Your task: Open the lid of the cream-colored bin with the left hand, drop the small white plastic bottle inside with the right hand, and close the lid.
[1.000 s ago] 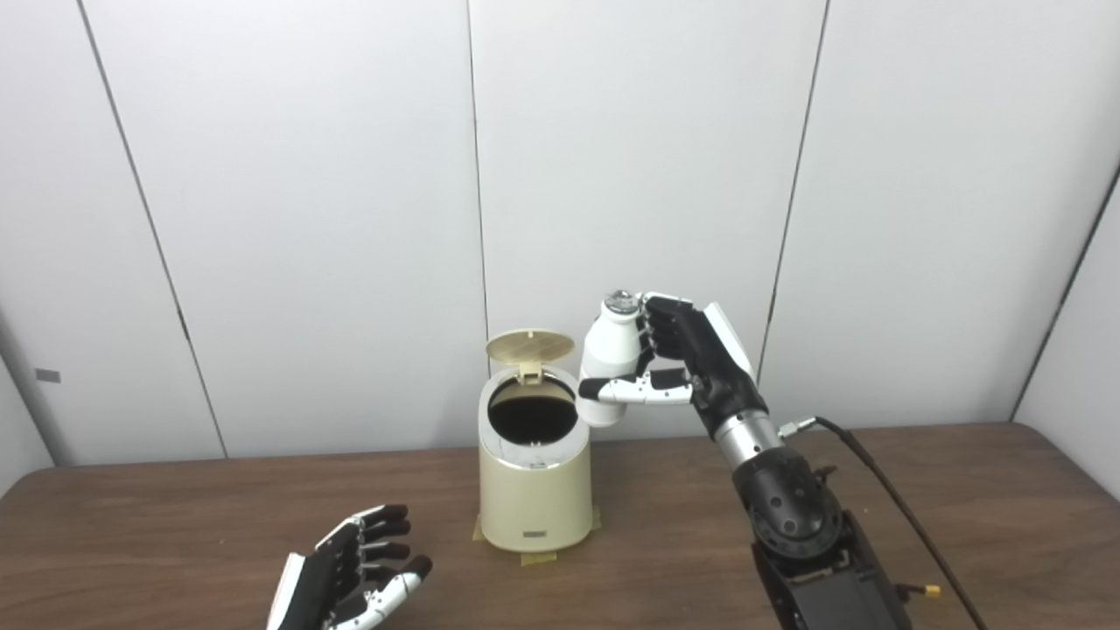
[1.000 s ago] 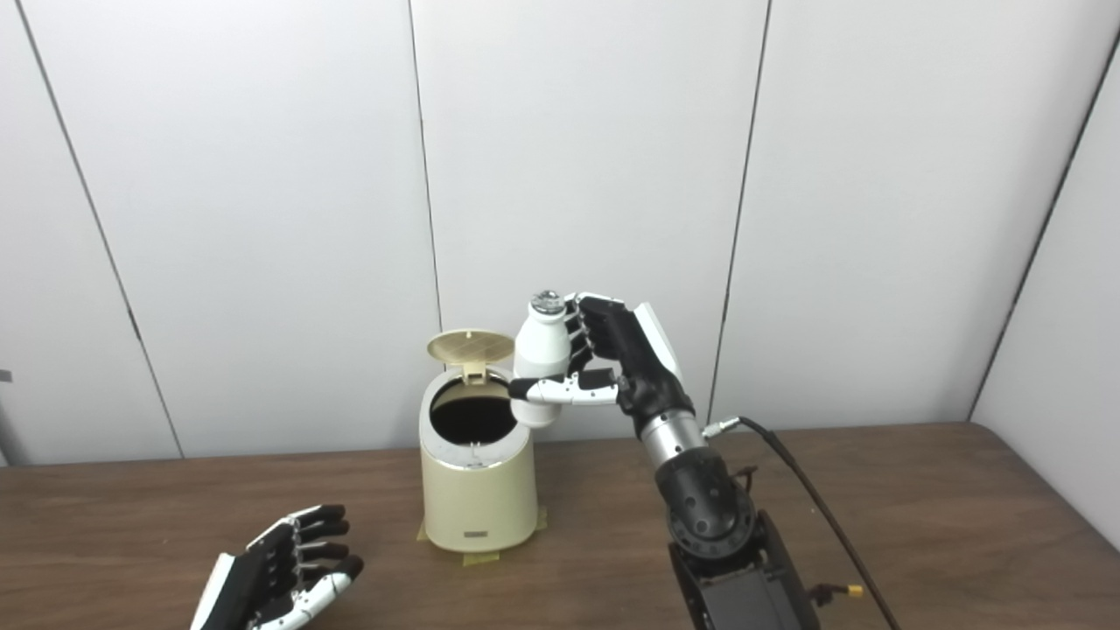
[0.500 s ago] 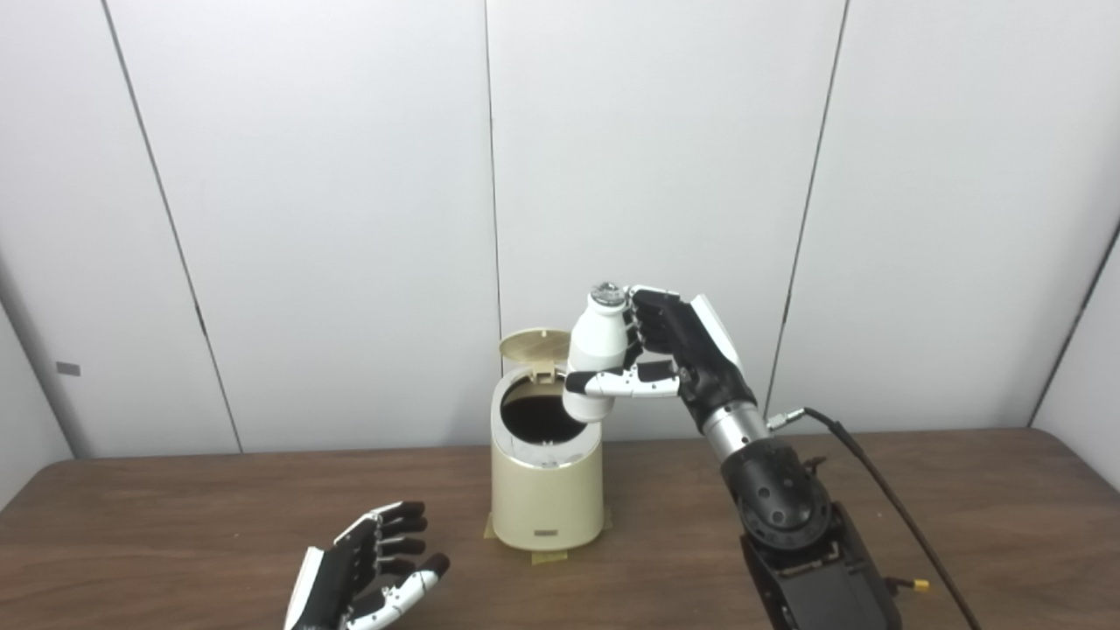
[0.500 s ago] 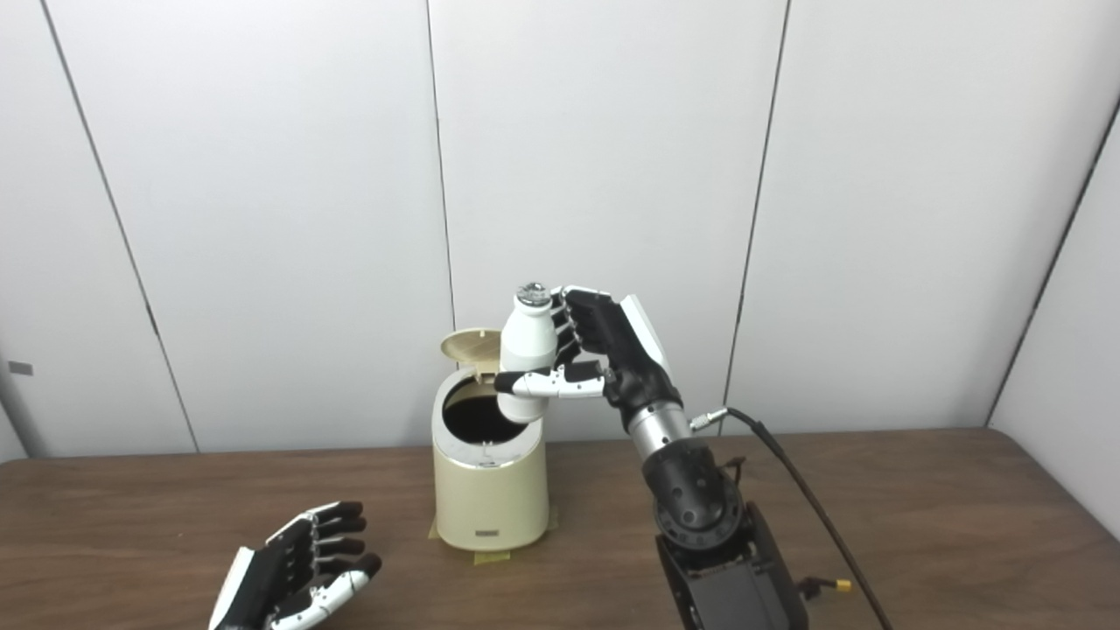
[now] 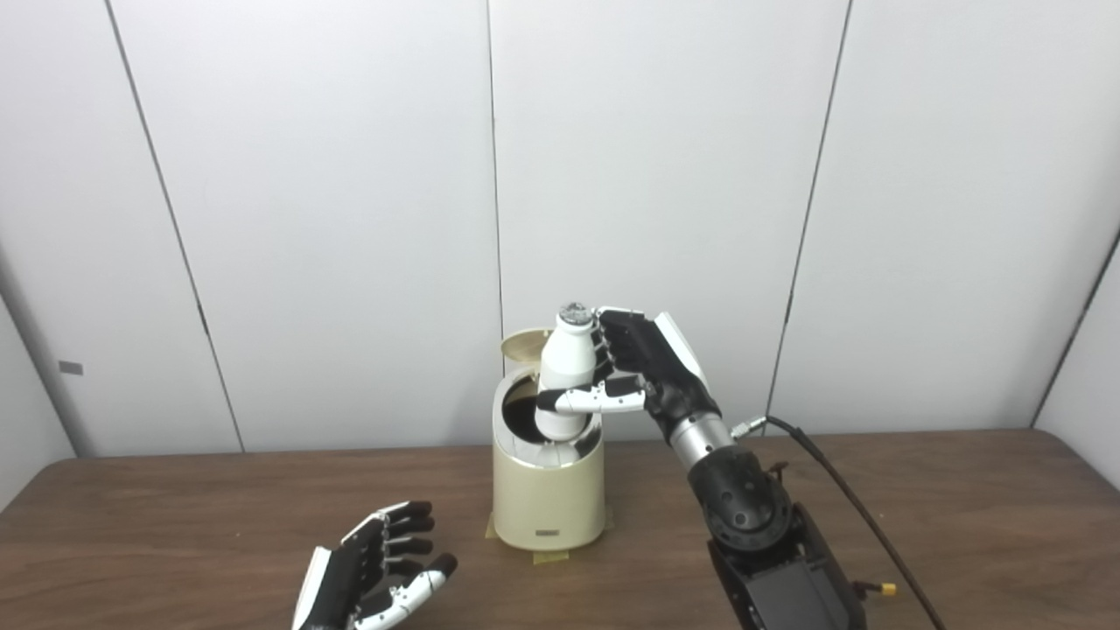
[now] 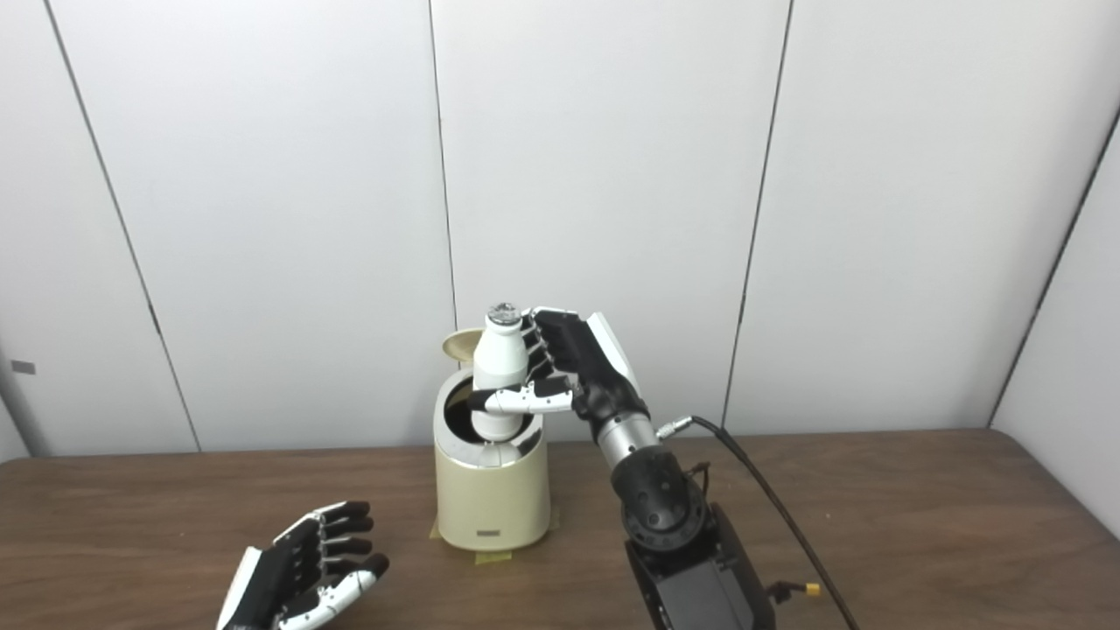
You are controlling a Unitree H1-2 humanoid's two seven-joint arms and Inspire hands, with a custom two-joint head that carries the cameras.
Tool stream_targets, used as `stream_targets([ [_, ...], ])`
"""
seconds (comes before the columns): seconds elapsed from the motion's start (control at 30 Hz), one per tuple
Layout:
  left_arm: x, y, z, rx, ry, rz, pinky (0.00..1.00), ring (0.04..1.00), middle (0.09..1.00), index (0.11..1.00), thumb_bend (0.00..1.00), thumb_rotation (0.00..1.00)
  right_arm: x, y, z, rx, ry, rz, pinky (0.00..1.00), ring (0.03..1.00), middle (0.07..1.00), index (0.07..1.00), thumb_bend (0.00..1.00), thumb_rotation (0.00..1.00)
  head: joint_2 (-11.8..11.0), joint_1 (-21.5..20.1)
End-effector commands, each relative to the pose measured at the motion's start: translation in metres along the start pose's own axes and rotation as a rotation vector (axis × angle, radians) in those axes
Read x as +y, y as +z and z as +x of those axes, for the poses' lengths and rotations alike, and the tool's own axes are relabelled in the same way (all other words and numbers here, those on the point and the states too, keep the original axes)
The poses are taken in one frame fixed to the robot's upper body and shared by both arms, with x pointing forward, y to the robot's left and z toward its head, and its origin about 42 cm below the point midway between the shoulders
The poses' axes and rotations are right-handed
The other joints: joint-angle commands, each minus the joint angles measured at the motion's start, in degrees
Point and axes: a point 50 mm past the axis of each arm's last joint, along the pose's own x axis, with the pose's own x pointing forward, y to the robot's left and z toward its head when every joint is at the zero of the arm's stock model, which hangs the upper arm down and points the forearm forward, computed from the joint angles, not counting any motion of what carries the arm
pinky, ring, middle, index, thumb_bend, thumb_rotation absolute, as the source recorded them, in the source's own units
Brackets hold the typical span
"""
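Bottle [image 5: 567,372], small, white and upright, sits clasped in the right hand [image 5: 643,367], whose dark fingers [image 5: 612,337] curl around its upper body while the white thumb [image 5: 591,401] crosses in front of its lower half. It is held directly over the mouth of the cream-colored bin [image 5: 549,490], and its base appears to reach the level of the rim; whether it touches the rim cannot be told. A silvery cap tops the bottle, above the fingers.

Behind the bottle, the bin's lid [image 5: 523,341] stands raised on its hinge at the far side of the opening, and only its left part shows. To the right of the bin, the right forearm slopes down to the picture's lower edge, with a black cable [image 5: 840,490] trailing from the wrist toward the lower right.

Left of the bin and nearer the camera, well apart from it, the left hand [image 5: 376,569] rests low over the brown wooden table [image 5: 175,525], holding nothing, fingers loosely spread. Small bits of yellowish tape [image 5: 549,555] show under the bin's base.
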Motion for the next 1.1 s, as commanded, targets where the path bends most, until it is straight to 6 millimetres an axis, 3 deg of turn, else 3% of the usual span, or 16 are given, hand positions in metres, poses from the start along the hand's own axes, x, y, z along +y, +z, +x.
stream_targets([
  [0.0, -0.001, 0.023, 0.015, -0.105, 0.01, -0.003, 0.6, 0.677, 0.731, 0.757, 0.69, 0.19, -0.004, 0.032, 0.017, -0.129, -0.03, 0.0, 0.33, 0.395, 0.485, 0.528, 0.51, 0.0, 0.09, 0.12],
  [0.6, -0.005, 0.024, 0.015, -0.106, 0.008, -0.006, 0.59, 0.668, 0.727, 0.752, 0.69, 0.21, 0.009, 0.017, 0.037, -0.109, -0.036, 0.034, 0.33, 0.382, 0.475, 0.541, 0.51, 0.0, 0.29, 0.79],
  [1.07, -0.007, 0.024, 0.012, -0.112, 0.005, -0.014, 0.59, 0.668, 0.723, 0.754, 0.69, 0.2, 0.017, 0.025, 0.057, -0.112, -0.058, 0.026, 0.31, 0.381, 0.474, 0.543, 0.51, 0.0, 0.48, 1.18],
])
